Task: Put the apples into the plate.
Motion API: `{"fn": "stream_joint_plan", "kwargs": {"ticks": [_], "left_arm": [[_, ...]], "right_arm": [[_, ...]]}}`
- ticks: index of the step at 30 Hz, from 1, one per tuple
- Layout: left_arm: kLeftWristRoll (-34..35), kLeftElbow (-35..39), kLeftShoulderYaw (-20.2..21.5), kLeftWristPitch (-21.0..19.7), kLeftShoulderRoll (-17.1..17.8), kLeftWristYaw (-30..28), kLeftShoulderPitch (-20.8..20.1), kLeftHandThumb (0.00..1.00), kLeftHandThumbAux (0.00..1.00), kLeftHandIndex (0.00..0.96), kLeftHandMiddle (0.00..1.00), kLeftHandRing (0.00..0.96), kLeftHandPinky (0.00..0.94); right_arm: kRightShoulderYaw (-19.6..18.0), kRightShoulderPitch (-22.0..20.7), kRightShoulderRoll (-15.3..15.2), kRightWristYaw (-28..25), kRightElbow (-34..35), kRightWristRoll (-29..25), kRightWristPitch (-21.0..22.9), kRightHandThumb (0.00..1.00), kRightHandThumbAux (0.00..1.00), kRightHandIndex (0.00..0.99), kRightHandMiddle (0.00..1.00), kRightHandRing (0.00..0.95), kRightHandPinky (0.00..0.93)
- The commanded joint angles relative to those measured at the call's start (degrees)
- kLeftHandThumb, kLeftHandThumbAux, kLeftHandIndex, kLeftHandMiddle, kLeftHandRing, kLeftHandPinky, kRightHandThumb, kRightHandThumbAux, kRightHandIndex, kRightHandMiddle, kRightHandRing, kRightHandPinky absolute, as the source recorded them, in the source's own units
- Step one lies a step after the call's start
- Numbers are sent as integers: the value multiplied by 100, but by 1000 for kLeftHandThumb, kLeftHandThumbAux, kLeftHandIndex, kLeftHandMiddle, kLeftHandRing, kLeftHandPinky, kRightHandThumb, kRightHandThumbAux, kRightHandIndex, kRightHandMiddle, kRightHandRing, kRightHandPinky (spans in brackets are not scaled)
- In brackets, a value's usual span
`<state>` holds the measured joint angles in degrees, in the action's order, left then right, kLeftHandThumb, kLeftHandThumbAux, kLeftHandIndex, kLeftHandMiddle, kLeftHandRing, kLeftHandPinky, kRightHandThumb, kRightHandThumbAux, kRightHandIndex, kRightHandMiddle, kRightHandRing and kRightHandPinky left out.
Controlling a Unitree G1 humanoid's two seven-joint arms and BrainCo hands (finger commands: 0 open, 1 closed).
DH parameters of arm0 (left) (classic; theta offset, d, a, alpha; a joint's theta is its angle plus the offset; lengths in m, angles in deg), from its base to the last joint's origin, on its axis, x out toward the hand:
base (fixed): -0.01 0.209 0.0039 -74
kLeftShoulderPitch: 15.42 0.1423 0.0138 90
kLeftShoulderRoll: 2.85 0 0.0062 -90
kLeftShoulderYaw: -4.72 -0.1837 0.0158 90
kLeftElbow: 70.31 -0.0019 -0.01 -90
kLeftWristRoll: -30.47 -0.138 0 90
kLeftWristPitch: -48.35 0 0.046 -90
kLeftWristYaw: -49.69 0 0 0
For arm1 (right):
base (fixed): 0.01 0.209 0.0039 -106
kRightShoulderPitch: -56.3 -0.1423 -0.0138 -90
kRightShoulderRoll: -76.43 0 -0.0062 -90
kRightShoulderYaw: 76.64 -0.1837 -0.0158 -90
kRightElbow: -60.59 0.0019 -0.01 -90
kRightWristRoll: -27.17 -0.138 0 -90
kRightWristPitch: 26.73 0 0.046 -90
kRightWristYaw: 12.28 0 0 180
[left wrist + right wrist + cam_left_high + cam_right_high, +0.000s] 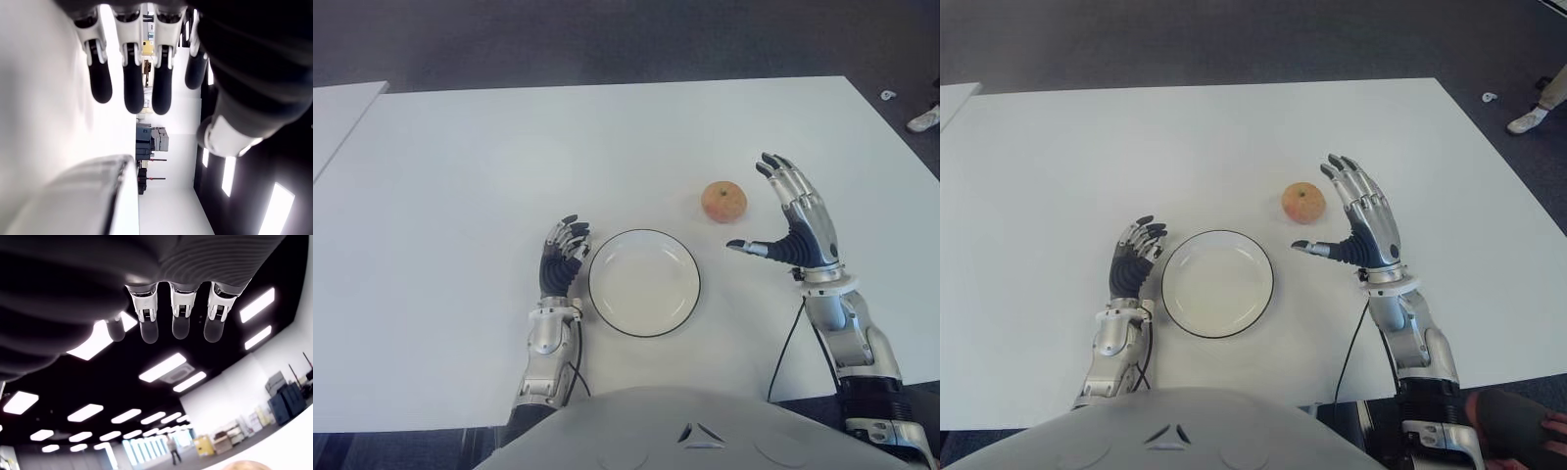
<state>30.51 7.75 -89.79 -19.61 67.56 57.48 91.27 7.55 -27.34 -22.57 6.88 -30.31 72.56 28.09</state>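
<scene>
One orange-red apple [723,202] sits on the white table [460,196], just beyond and right of the white plate [644,283] with a dark rim. The plate holds nothing. My right hand [793,220] is raised beside the apple on its right, fingers spread wide and thumb pointing toward the plate, not touching the fruit. A sliver of the apple [243,465] shows in the right wrist view. My left hand [564,253] shows just left of the plate, fingers relaxed and holding nothing; the plate rim [98,196] appears near it in the left wrist view.
The table's right edge [901,137] drops to dark carpet. A second white table [337,108] stands at the far left. A person's shoe [1528,120] is on the floor at the far right.
</scene>
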Motion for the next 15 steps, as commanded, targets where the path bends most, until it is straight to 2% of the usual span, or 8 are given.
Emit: {"fn": "stream_joint_plan", "kwargs": {"ticks": [1,7,15], "left_arm": [[106,-398,62,-230,-253,41,134,480,738,246,341,341,344],[169,-449,89,-189,-241,-26,105,491,732,245,339,342,342],[149,-387,33,-187,-267,-6,147,504,729,241,336,341,338]], "right_arm": [[371,-277,-124,19,-238,536,422,308,312,0,4,0,0],[927,-925,-176,-112,-566,984,927,295,213,0,0,0,0],[1430,-1423,-367,-410,-837,1054,1223,297,156,0,0,0,0]]}}
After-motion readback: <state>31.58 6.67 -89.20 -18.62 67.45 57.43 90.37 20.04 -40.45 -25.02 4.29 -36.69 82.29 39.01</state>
